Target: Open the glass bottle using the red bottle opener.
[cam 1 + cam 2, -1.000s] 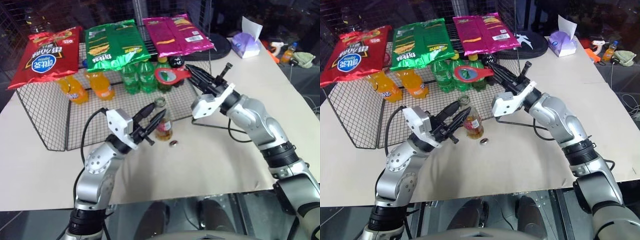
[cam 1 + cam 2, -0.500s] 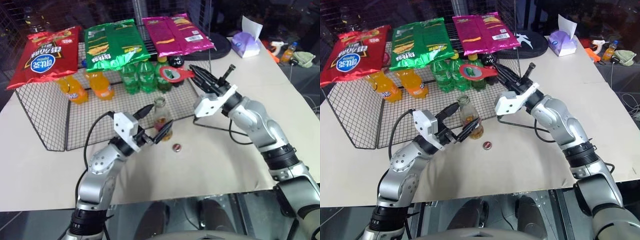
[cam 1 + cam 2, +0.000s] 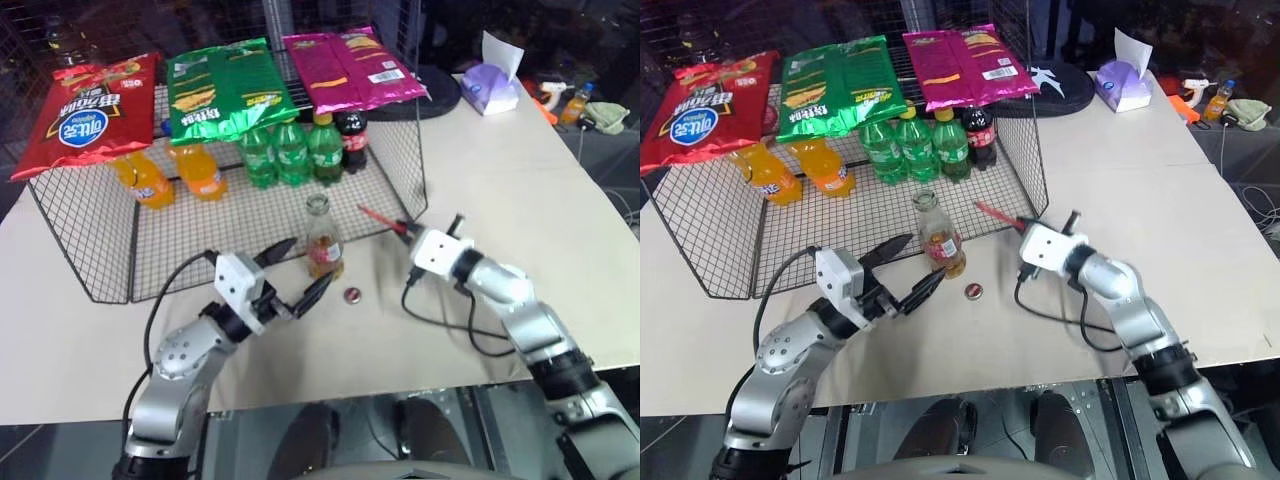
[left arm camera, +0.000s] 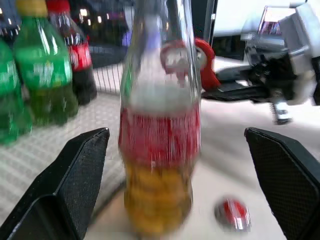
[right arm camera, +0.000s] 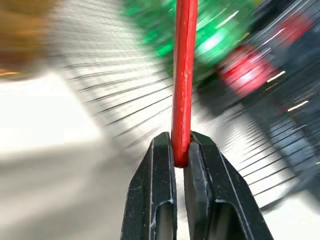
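With the glass bottle (image 3: 322, 236) standing uncapped on the worktop (image 3: 520, 190) beside the wire rack (image 3: 90, 235), its red cap (image 3: 352, 295) lying just in front, a tip-over and an amber spill are judged the main risk, should either arm brush it. Low to its left, the left tool (image 3: 297, 275) is spread wide, the bottle between the fingers (image 4: 75, 175), untouched. To the right, the red bottle opener (image 3: 380, 220) is clamped edge-on in the shut right tool (image 5: 180, 162), pointed toward the rack.
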Motion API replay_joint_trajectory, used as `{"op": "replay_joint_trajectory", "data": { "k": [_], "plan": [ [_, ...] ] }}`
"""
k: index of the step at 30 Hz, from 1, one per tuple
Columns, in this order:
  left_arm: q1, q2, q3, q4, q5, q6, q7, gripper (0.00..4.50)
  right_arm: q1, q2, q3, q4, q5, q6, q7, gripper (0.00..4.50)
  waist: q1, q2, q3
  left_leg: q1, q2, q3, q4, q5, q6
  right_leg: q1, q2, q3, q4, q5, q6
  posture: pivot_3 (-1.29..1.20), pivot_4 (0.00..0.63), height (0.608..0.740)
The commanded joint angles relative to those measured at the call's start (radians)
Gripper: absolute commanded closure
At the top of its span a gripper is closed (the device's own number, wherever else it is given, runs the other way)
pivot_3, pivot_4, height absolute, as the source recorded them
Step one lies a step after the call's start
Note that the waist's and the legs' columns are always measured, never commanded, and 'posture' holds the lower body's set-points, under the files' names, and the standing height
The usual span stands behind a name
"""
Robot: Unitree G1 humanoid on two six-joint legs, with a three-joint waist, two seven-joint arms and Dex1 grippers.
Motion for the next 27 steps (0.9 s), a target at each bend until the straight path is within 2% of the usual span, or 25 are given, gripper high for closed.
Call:
{"op": "replay_joint_trajectory", "data": {
  "k": [1, 4, 6, 7, 9, 11, 12, 14, 15, 19, 23, 27],
  "plan": [
    [0.035, 0.014, 0.037, -0.057, -0.02, -0.02, -0.012, 0.02, 0.061, -0.017, -0.016, -0.158, 0.147, 0.175, 0.116, 4.5, 0.002, 0.0, 0.0, 0.0, 0.0, 0.0, 0.0, 0.0, 0.0, 0.0, 0.0, 0.0, 0.0, 0.0, 0.0, 0.0, 0.15, 0.74],
    [0.081, 0.018, 0.05, -0.059, -0.022, -0.03, -0.021, 0.02, 0.102, -0.026, -0.037, -0.234, 0.215, 0.284, 0.148, 4.5, 0.002, 0.0, 0.0, 0.0, 0.0, 0.0, 0.0, 0.0, 0.0, 0.0, -0.001, 0.0, 0.0, 0.0, 0.0, 0.0, 0.15, 0.74],
    [0.114, 0.018, 0.058, -0.059, -0.023, -0.036, -0.028, 0.0, 0.119, -0.028, -0.059, -0.266, 0.248, 0.339, 0.144, 3.67, 0.002, 0.0, 0.0, 0.0, 0.0, 0.0, 0.0, 0.0, 0.0, 0.0, -0.001, 0.0, 0.0, 0.0, 0.0, 0.0, 0.15, 0.74],
    [0.129, 0.017, 0.066, -0.062, -0.03, -0.033, -0.026, 0.0, 0.128, -0.034, -0.072, -0.277, 0.264, 0.374, 0.145, 3.43, 0.003, 0.0, 0.0, 0.0, 0.0, 0.0, 0.0, 0.0, 0.0, 0.0, -0.001, 0.0, 0.0, 0.0, 0.0, 0.0, 0.15, 0.74],
    [0.153, 0.009, 0.087, -0.071, -0.067, -0.015, -0.021, 0.0, 0.14, -0.046, -0.1, -0.292, 0.284, 0.439, 0.136, 2.41, 0.003, 0.0, 0.0, 0.0, 0.0, -0.001, 0.0, 0.0, 0.0, 0.0, -0.001, 0.0, 0.0, 0.0, 0.0, 0.0, 0.15, 0.74],
    [0.172, -0.005, 0.115, -0.07, -0.094, -0.002, 0.001, 0.0, 0.146, -0.05, -0.133, -0.3, 0.303, 0.495, 0.116, 1.61, 0.005, 0.0, 0.0, 0.0, 0.0, -0.001, 0.0, 0.0, 0.0, 0.0, -0.001, -0.001, 0.0, 0.0, 0.0, 0.0, 0.15, 0.74],
    [0.18, -0.004, 0.124, -0.066, -0.094, 0.004, 0.008, 0.0, 0.151, -0.052, -0.152, -0.303, 0.32, 0.531, 0.109, 0.93, 0.006, 0.0, 0.0, 0.0, 0.0, -0.001, 0.0, 0.0, 0.0, 0.001, -0.001, -0.001, 0.0, 0.0, 0.0, 0.0, 0.15, 0.74],
    [0.202, 0.001, 0.14, -0.059, -0.099, 0.021, 0.016, 0.0, 0.173, -0.065, -0.186, -0.301, 0.349, 0.585, 0.11, 0.21, 0.006, 0.0, 0.0, 0.0, 0.0, -0.001, 0.0, 0.0, 0.0, 0.001, -0.001, -0.001, 0.0, 0.0, 0.0, 0.0, 0.15, 0.74],
    [0.216, 0.003, 0.148, -0.058, -0.101, 0.031, 0.02, 0.0, 0.188, -0.075, -0.201, -0.299, 0.358, 0.598, 0.114, 0.04, 0.006, 0.0, 0.0, 0.0, 0.0, -0.001, 0.0, 0.0, 0.0, 0.001, -0.001, -0.001, 0.0, 0.0, 0.0, 0.0, 0.15, 0.74],
    [0.3, 0.02, 0.153, -0.059, -0.049, 0.039, 0.03, 0.0, 0.284, -0.13, -0.261, -0.278, 0.381, 0.56, 0.152, 0.04, 0.005, -0.001, 0.0, 0.0, -0.001, -0.001, 0.0, -0.001, 0.001, 0.001, -0.002, -0.001, -0.001, 0.0, 0.0, 0.0, 0.15, 0.74],
    [0.371, 0.016, 0.176, -0.06, 0.012, 0.013, 0.059, 0.0, 0.399, -0.144, -0.357, -0.227, 0.419, 0.385, 0.208, 0.04, 0.01, -0.002, -0.001, 0.001, -0.001, -0.002, 0.0, -0.001, 0.001, 0.003, -0.002, -0.003, -0.003, 0.0, 0.0, 0.0, 0.15, 0.74],
    [0.396, 0.015, 0.191, -0.074, 0.022, -0.003, 0.061, 0.0, 0.458, -0.168, -0.4, -0.185, 0.436, 0.291, 0.262, 0.04, 0.011, -0.002, -0.001, 0.003, -0.001, -0.001, 0.0, -0.003, 0.005, 0.006, -0.002, -0.003, -0.002, 0.0, 0.0, 0.0, 0.15, 0.74]
  ]
}}
